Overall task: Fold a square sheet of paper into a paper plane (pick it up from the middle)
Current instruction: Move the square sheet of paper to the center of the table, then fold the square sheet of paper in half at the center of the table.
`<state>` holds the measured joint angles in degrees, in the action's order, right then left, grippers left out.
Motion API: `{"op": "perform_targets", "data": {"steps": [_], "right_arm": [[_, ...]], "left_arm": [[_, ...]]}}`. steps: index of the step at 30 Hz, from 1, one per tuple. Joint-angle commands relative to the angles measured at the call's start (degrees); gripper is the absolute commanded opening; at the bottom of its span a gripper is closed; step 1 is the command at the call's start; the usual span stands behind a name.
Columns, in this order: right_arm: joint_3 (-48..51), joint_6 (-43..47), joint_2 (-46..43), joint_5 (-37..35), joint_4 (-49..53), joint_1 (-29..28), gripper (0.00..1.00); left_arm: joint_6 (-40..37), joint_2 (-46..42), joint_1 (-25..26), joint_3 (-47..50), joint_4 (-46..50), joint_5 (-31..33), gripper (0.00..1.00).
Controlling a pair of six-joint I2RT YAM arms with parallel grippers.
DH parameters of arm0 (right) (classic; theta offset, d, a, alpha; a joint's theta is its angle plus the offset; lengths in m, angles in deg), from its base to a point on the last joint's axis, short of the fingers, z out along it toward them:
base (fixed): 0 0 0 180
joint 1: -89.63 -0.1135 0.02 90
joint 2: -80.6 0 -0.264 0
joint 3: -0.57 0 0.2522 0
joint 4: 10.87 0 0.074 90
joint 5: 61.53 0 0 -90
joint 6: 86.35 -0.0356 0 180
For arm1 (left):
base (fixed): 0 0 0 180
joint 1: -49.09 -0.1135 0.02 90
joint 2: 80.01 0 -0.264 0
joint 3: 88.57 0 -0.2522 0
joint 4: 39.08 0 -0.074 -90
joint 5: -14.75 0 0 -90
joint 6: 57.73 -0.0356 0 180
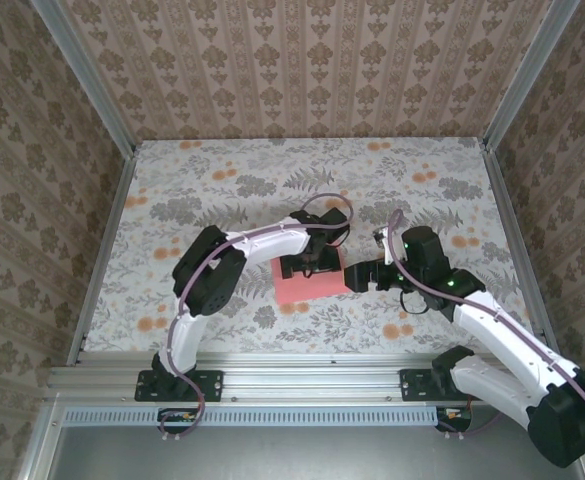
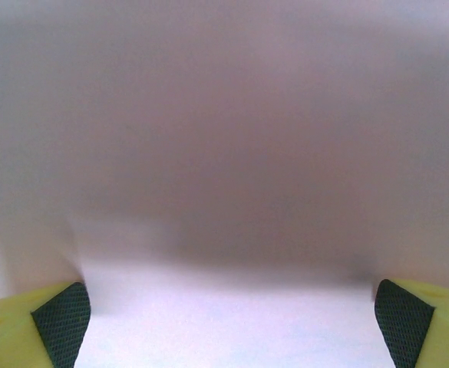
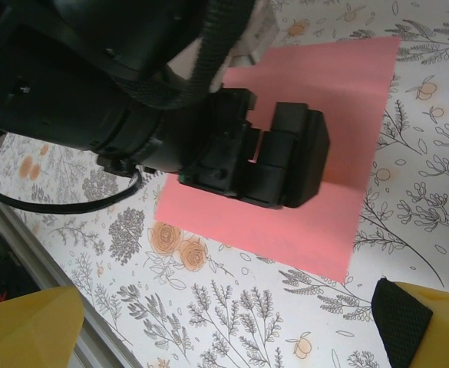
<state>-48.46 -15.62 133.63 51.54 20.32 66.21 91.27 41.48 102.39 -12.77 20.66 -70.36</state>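
overhead view looks down on the table (image 1: pixel 222 170); both wrist views face the pink sheet (image 3: pixel 324 84), left closest

Got white arm links (image 1: pixel 500 328) with chunky black joints (image 1: pixel 208 276), purplish cables (image 1: pixel 329 197) looping along both, tiny green lights (image 1: pixel 450 284) by the right wrist, plus yellow fingers (image 3: pixel 24 330) with black mesh-textured pads (image 3: pixel 401 322).

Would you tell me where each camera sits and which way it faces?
Top external: above, behind the bases, looking down; both arms.
Left wrist: on the left gripper, close over a blurred surface; fingers show.
Right wrist: on the right gripper, facing the square sheet of paper; fingers show.
Shared: top, right wrist: sheet beneath left gripper.
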Motion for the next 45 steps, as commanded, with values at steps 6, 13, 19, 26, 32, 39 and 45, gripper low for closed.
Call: {"op": "perform_targets", "data": {"steps": [6,13,19,26,32,39,45], "right_arm": [[-1.2,-1.0,-0.2,0.6,3.7,-0.1,1.00],[-5.9,-0.8,4.9,-2.3,5.5,-3.3,1.00],[-12.0,-3.9,12.6,-12.0,9.7,-8.1,1.00],[-18.6,-7.7,22.7,-19.7,9.9,-14.3,1.00],[-26.5,-9.3,33.1,-27.6,13.1,-19.6,1.00],[-33.7,-10.7,43.5,-31.3,16.1,-21.3,1.00],[-37.5,-12.6,50.4,-31.7,16.6,-21.3,1.00]], "left_arm": [[-2.3,-3.3,-0.1,-1.8,4.1,2.7,1.00],[-11.6,-15.6,-3.6,4.0,3.7,6.4,1.00],[-26.2,-27.8,-8.3,14.5,-4.3,-0.1,1.00],[-35.6,-39.6,-13.9,26.7,-12.6,-8.6,1.00],[-37.9,-47.5,-20.1,38.6,-21.2,-16.4,1.00],[-35.9,-51.9,-23.8,49.7,-31.1,-22.7,1.00],[-36.2,-53.9,-25.6,53.5,-32.0,-24.2,1.00]]}}
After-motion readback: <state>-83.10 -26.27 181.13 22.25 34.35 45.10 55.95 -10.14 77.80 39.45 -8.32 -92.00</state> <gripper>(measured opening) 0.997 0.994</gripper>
